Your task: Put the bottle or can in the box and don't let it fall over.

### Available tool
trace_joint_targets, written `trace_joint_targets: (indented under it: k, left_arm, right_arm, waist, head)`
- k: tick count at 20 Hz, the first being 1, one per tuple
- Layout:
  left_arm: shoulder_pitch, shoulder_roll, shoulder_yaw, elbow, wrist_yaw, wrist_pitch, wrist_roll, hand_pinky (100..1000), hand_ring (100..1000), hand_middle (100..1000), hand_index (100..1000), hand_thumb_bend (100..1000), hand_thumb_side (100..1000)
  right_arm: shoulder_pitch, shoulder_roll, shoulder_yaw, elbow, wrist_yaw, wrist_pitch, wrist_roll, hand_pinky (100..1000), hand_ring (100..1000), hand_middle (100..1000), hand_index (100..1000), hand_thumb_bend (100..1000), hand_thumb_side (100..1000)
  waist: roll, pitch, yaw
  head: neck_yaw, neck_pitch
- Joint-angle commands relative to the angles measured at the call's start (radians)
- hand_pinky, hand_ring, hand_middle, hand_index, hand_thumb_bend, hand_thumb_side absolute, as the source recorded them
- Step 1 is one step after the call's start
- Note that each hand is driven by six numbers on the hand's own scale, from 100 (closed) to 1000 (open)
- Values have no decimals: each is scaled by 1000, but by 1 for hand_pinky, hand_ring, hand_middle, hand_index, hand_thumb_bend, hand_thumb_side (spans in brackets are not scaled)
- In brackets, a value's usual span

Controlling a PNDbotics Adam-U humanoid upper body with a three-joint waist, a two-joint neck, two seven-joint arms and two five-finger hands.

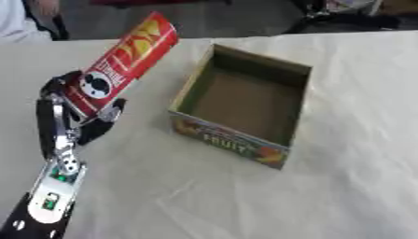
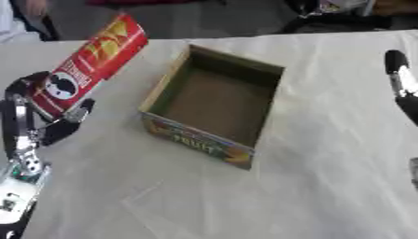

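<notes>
The left hand (image 1: 78,114) curls round the lower end of the tall red can (image 1: 122,63), tilted above the desk (image 1: 245,196) just left of the open box (image 1: 245,100). The can is probably light, stiff, smooth-walled and tippy; a mid-body hold suits. The right hand (image 2: 400,79) shows at the edge; its fingers cannot be judged.

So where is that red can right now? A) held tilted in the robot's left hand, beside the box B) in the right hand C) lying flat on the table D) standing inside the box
A: the left hand grips the red can tilted, left of the empty box.
</notes>
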Motion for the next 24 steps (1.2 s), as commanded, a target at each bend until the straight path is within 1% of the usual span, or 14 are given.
trace_joint_targets:
  k: [1, 5, 10, 16, 19, 24]
  left_arm:
    - [-28, 29, -8, -82, -18, 15, -36, 212, 712, 455, 329, 230, 100]
    - [-57, 25, -36, -143, -34, 41, -109, 218, 710, 458, 332, 234, 100]
    - [-97, -2, -74, -152, -52, 66, -180, 219, 715, 460, 332, 234, 100]
    - [-147, -40, -117, -114, -91, 75, -255, 222, 722, 463, 336, 237, 100]
    - [-169, -58, -132, -83, -116, 78, -285, 221, 724, 463, 336, 239, 100]
    - [-203, -91, -141, -33, -138, 82, -298, 221, 729, 465, 336, 234, 100]
  right_arm:
    - [-13, -21, -11, -20, -6, -1, -6, 790, 809, 693, 810, 600, 332]
    - [-14, -24, -13, -23, -6, -1, -8, 790, 809, 693, 810, 599, 330]
    - [-11, -29, -12, -26, -6, -1, -9, 790, 809, 693, 810, 599, 330]
    - [-9, -30, -11, -28, -6, 0, -10, 790, 809, 693, 810, 599, 331]
    - [-10, -30, -10, -29, -7, 1, -10, 790, 809, 693, 810, 598, 331]
    - [-10, -29, -9, -28, -7, 2, -10, 790, 809, 693, 810, 600, 332]
  waist:
    - [0, -20, 1]
    - [1, -23, -1]
    - [3, -27, -6]
    - [8, -29, -13]
    - [11, -31, -17]
    - [16, -31, -22]
  head:
    - [-7, 4]
    - [-14, 11]
    - [-29, 19]
    - [-49, 40]
    - [-46, 55]
    - [-32, 54]
